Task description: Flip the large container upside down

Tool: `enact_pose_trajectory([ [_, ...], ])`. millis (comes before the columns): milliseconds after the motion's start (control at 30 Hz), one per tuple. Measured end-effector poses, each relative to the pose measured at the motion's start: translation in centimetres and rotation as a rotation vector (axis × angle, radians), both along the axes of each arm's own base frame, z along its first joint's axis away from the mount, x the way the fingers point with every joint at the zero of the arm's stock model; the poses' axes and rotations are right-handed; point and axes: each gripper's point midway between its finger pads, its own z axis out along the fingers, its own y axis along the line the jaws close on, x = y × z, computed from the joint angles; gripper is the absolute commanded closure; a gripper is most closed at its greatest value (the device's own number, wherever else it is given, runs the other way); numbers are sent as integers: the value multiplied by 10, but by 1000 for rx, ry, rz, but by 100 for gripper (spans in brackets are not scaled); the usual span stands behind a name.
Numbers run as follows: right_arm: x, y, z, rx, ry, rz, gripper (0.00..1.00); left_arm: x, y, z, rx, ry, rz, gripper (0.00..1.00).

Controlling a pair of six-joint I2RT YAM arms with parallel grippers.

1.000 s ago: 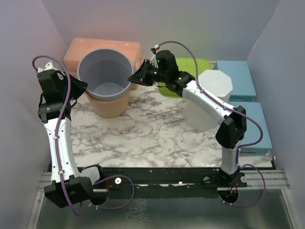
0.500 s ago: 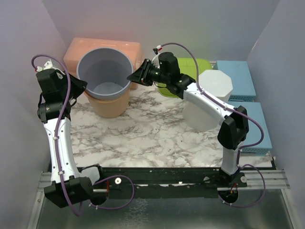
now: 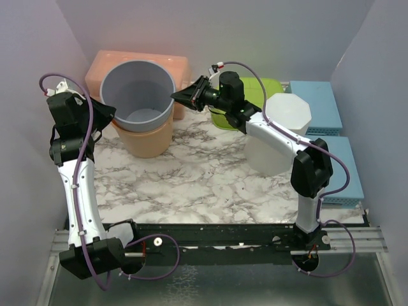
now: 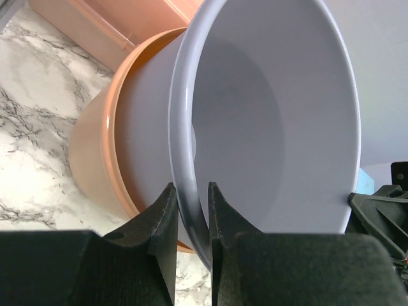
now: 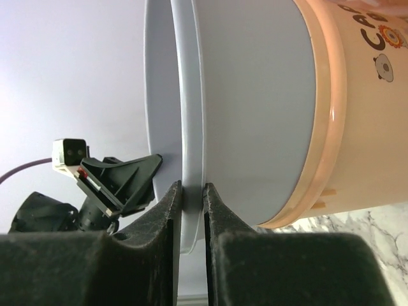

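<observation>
1. The large grey container (image 3: 138, 92) sat mouth-up at the back left of the marble table (image 3: 204, 182). Its lower part was nested in an orange tub (image 3: 148, 141), just in front of a pink box (image 3: 137, 60). It had not yet been turned.
2. The left gripper (image 4: 190, 191) was drawn narrow on the left side of the rim, one finger inside the wall and one outside. The right gripper (image 5: 189, 189) pinched the opposite side of the rim the same way.
3. Both holds reached only fingertip-deep on a thin, smooth, rounded lip. As the container rolled over, its weight would probably shift against the pads, and the rim could slide out of either pinch and drop.
4. The nested fit could drag the orange tub upward with the container. The tub might then fall free partway and topple onto the table.
5. If the two wrists did not turn about one shared line through the rim, the wall would likely twist. That could pry one pinch loose.
6. Room looked tight. Unless the container was lifted clear first, its swinging base could strike the pink box or the orange tub.
</observation>
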Motion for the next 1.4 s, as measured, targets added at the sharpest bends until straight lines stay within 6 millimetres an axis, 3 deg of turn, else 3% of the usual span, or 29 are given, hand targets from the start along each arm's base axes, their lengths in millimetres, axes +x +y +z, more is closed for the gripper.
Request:
enact_pose_trajectory([
  [167, 0, 1, 1, 18, 19, 2, 100, -1, 0, 1, -2, -3, 2, 100],
  [467, -3, 3, 8, 31, -6, 57, 100, -1, 2, 5, -4, -15, 15, 100],
  [667, -7, 3, 18, 42, -34, 90, 99, 0, 3, 25, 0, -61, 22, 100],
  [967, -10, 1, 29, 1, -109, 111, 99, 0, 4, 36, 15, -89, 24, 100],
  [1067, -14, 1, 40, -4, -148, 132, 100, -2, 3, 47, 29, -110, 22, 100],
  [1200, -23, 0, 62, 9, -224, 173, 99, -6, 3, 77, 62, -178, 17, 100],
  [1400, -36, -5, 77, 8, -305, 211, 100, -12, -3, 115, 137, -277, -9, 100],
])
